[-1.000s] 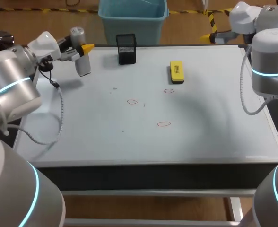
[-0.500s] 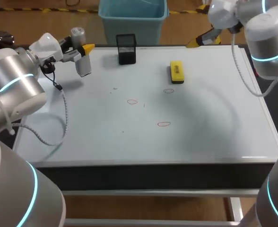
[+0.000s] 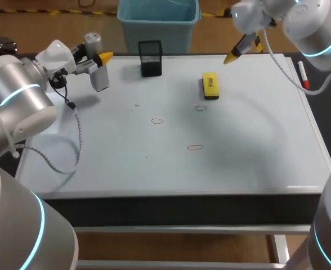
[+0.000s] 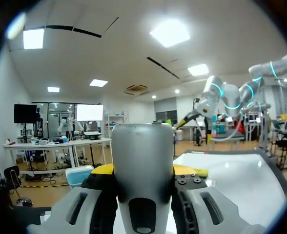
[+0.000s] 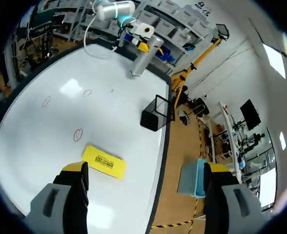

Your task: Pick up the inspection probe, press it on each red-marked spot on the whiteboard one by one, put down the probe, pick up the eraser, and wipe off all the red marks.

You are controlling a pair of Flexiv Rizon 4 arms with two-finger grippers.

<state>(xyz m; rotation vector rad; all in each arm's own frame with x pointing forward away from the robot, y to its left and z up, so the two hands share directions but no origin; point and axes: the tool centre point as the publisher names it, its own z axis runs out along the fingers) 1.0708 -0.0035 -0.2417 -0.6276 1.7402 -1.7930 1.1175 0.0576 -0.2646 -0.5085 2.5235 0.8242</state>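
Observation:
The grey cylindrical probe (image 3: 99, 79) hangs above the whiteboard's (image 3: 238, 140) far left corner, with my left gripper (image 3: 99, 62) shut on it. From the left wrist, the probe (image 4: 143, 165) fills the gap between the yellow-tipped fingers. The yellow eraser (image 3: 210, 85) lies flat at the back middle-right. Three red ovals are drawn on the board (image 3: 157, 121) (image 3: 201, 108) (image 3: 195, 148). My right gripper (image 3: 243, 49) hovers open above the back edge, just right of the eraser. In the right wrist view the eraser (image 5: 103, 161) lies below the wide-open gripper (image 5: 146, 170), nearer one finger.
A black mesh holder (image 3: 150, 58) stands at the back edge, left of the eraser, and also shows as the mesh holder (image 5: 155, 114) from the right wrist. A red marker (image 3: 303, 76) lies on the dark strip along the board's right side.
My right arm has swung left along the back edge, from the far right corner to just beside the eraser. The left arm and probe have stayed in place.

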